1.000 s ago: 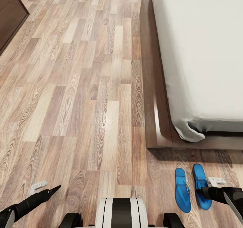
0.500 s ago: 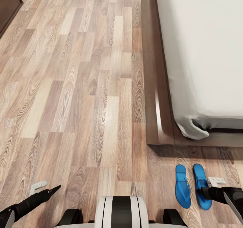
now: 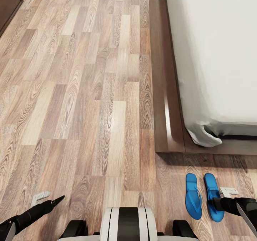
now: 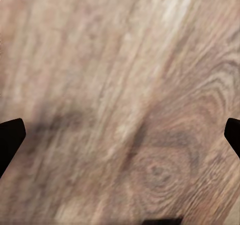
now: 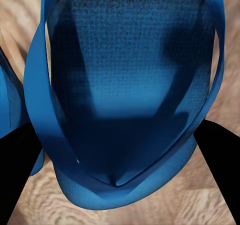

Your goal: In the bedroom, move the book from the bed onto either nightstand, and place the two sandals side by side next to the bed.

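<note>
Two blue sandals are side by side, only the left one on the wood floor, just past the corner of the bed's dark frame (image 3: 167, 119). They are the left sandal (image 3: 193, 196) and the right sandal (image 3: 212, 189). My right gripper (image 3: 217, 204) holds the right sandal. In the right wrist view that sandal (image 5: 125, 85) lies very close between the fingers (image 5: 217, 160). My left gripper (image 3: 59, 199) is open low over bare floor, its fingers (image 4: 10, 135) wide apart. The pale mattress (image 3: 214, 48) covers the bed. The book and the nightstand are out of view.
Light brown plank floor (image 3: 89, 91) stretches wide to the left of the bed. A dark wooden piece of furniture (image 3: 5, 5) cuts into the far left corner. My base (image 3: 127, 225) sits at the near edge, between the arms.
The whole view has shifted a little, so the camera moved. The left sandal still lies in the same spot by the bed corner, the right one has moved along with my right gripper, and both arms hold their pose.
</note>
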Motion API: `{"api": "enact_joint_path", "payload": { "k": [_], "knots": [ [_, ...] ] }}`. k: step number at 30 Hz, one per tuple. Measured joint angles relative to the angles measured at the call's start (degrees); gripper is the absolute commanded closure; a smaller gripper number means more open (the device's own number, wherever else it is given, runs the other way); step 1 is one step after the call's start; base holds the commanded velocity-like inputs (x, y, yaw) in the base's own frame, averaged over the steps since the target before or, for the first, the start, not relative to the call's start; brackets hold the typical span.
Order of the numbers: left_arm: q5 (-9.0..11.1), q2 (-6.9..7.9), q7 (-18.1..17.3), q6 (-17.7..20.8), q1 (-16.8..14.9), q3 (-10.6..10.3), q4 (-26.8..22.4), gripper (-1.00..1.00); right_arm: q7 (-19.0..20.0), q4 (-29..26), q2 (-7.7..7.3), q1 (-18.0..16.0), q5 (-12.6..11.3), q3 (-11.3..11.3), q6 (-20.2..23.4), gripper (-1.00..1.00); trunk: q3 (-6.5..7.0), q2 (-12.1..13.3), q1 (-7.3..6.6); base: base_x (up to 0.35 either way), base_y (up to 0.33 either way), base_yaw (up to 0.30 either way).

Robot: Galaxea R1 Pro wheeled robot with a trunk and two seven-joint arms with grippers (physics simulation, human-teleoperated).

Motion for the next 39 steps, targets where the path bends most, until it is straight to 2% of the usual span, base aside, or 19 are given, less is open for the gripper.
{"api": "enact_joint_path", "payload": {
  "k": [20, 23, 39],
  "knots": [
    [0.0, 0.0, -0.03, 0.0, 0.0, -0.01, 0.0, -1.0, 0.01, 0.0, 0.0, 0.03, 0.0, 0.0, -0.01, 1.0, -0.44, -0.03, 0.05, 0.0, 0.0, 0.0],
    [-0.01, 0.0, -0.01, 0.0, 0.0, -0.02, 0.0, -1.0, 0.0, 0.0, 0.0, 0.02, 0.02, 0.0, 0.02, 1.0, -1.1, -0.07, 0.13, 0.0, 0.0, 0.0],
    [0.0, 0.0, -0.06, 0.0, 0.0, -0.01, 0.0, -1.0, 0.02, 0.0, 0.0, 0.01, -0.01, 0.0, 0.0, 1.0, -1.33, -0.08, 0.15, 0.0, 0.0, 0.0]
  ]
}}
